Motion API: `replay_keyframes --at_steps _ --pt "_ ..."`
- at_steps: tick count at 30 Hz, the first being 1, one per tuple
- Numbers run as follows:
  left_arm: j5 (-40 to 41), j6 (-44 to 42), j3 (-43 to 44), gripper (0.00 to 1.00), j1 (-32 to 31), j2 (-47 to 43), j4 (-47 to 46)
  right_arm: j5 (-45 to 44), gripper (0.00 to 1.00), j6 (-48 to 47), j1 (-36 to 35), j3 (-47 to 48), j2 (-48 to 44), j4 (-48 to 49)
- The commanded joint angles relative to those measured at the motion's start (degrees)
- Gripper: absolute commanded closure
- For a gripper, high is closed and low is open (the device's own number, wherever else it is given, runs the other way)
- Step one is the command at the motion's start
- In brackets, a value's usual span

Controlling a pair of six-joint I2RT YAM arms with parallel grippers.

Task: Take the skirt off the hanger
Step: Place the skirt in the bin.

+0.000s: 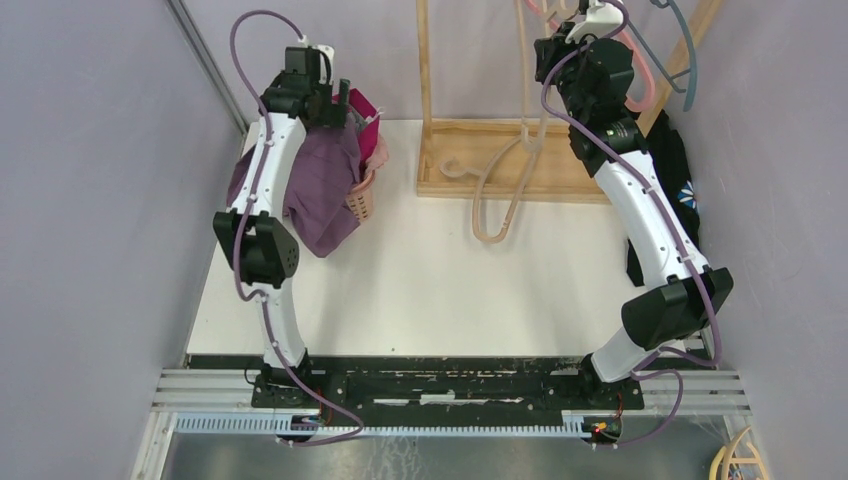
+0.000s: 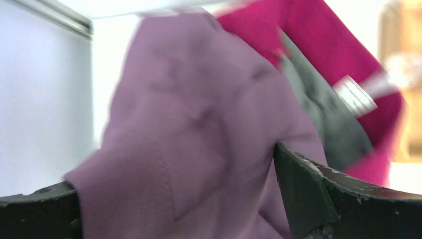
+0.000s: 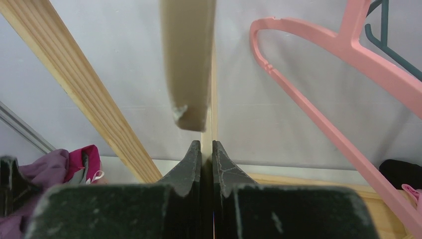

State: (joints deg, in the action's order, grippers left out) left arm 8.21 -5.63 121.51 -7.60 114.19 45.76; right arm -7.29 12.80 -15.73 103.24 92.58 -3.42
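Purple skirt (image 1: 320,190) lies draped over the basket (image 1: 362,203) at far left, beneath the left gripper (image 2: 176,199), whose jaws are spread wide (cloth shows between them, unclamped). Right gripper (image 3: 207,149) is closed on the beige hanger (image 3: 188,64), with a pink hanger (image 3: 318,45) alongside.

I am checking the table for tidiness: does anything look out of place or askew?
Yes. The purple skirt spills over the rim of the basket at the far left, hanging down outside it rather than lying inside. A black garment is bunched at the right edge of the table.
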Motion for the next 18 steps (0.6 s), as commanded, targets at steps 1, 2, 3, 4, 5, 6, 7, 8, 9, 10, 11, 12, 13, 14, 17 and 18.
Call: replay_keyframes --at_steps 1,2,3,4,5,6,7,8,9,10,11,12,13,14,17,18 --pt "22.2 0.2 18.2 0.01 0.3 3.5 1.1 0.9 0.99 0.4 0.2 0.2 -1.0 4.7" --pt "25.7 -0.8 16.5 0.01 0.0 2.0 -2.6 0.8 0.99 0.3 0.2 0.1 -0.9 4.7" --pt "28.6 -1.8 14.6 0.01 -0.7 0.5 -6.1 0.6 0.99 0.2 0.2 0.0 -1.0 4.7" --pt "29.8 -3.6 11.9 0.01 -1.3 -1.0 -9.8 0.6 0.99 0.3 0.2 0.0 -1.0 4.7" --pt "29.6 -5.5 9.7 0.01 -2.1 -2.6 -12.3 0.7 0.99 0.3 0.2 0.1 -0.9 4.7" --pt "29.8 -7.5 7.9 0.01 -3.2 -3.3 -14.1 0.7 0.99 0.6 0.2 0.1 -0.7 4.7" --pt "31.5 -9.8 5.8 0.01 -4.5 -4.0 -15.9 0.9 0.99 0.8 0.1 0.2 -0.6 4.7" --pt "31.0 -11.7 3.5 0.01 -5.7 -4.4 -17.9 1.0 0.99 0.8 0.1 0.4 -0.5 4.7" --pt "27.8 -13.1 1.3 0.01 -5.9 -4.6 -18.4 1.1 0.99 1.1 0.2 0.4 -0.4 4.7" --pt "25.6 -13.8 0.3 0.01 -6.0 -4.4 -18.4 1.1 0.99 1.3 0.2 0.5 -0.3 4.7" --pt "25.5 -14.6 0.3 0.01 -6.8 -3.7 -17.5 1.1 0.99 1.4 0.2 0.6 -0.1 4.7" --pt "25.8 -14.9 0.8 0.01 -7.4 -2.8 -16.6 1.2 0.99 1.5 0.2 0.8 -0.1 4.6" --pt "24.1 -15.1 1.2 0.01 -7.9 -2.2 -15.8 1.2 0.99 1.6 0.1 0.8 -0.1 4.6" --pt "21.4 -15.4 1.3 0.01 -8.3 -1.9 -15.3 1.2 0.99 1.7 0.1 0.8 0.0 4.6" --pt "14.5 -11.3 1.5 0.01 -8.4 -2.9 -15.8 1.1 0.99 1.6 0.2 0.7 0.0 4.3" --pt "12.3 -9.9 1.5 0.01 -8.2 -3.7 -16.3 1.0 0.99 1.6 0.1 0.6 -0.1 4.3"
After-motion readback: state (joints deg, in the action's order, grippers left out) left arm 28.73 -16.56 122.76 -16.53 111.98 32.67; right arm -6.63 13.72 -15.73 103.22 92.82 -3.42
